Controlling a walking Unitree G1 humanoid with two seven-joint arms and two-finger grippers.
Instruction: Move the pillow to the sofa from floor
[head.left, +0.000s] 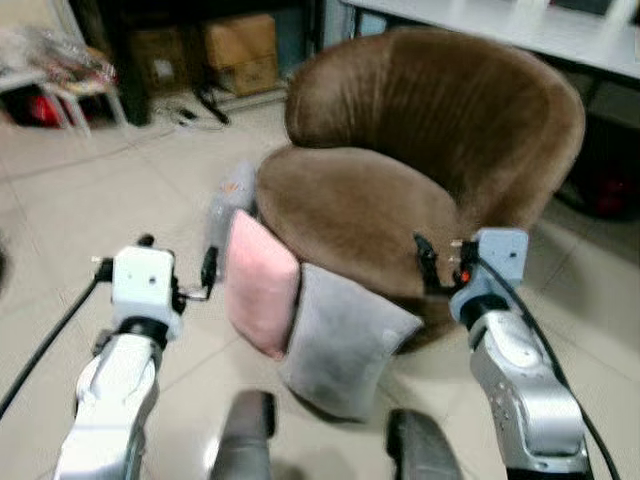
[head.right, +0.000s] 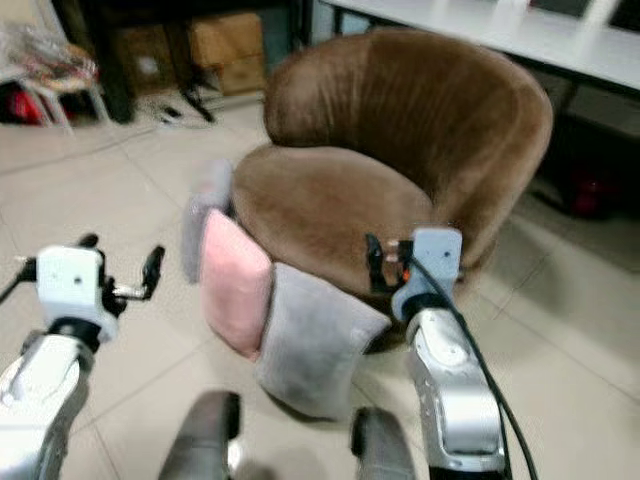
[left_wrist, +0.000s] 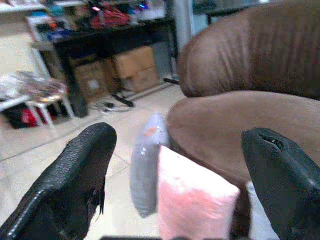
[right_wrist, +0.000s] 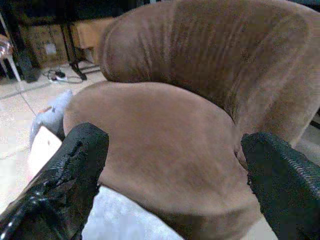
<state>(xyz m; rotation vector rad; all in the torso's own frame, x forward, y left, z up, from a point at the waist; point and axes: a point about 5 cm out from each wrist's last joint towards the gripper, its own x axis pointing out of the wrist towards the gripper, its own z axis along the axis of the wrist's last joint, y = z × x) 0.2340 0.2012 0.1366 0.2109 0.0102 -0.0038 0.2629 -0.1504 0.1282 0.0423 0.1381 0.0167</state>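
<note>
— What stage is this?

— The approach. The pink pillow stands on edge on the tiled floor, centre-left of the frame, leaning on the front of the brown sofa with a grey pillow touching its right side and another grey pillow behind it. Nothing is lifted yet.

— And the grippers?

— Both raised, both spread wide, both empty. The left gripper hangs just left of the pink pillow; the right gripper hovers at centre right over the seat's front edge.

— The next move?

— Likely the two closing in on a pillow from either side, low enough to clamp its soft body, before lifting it onto the seat.
</note>
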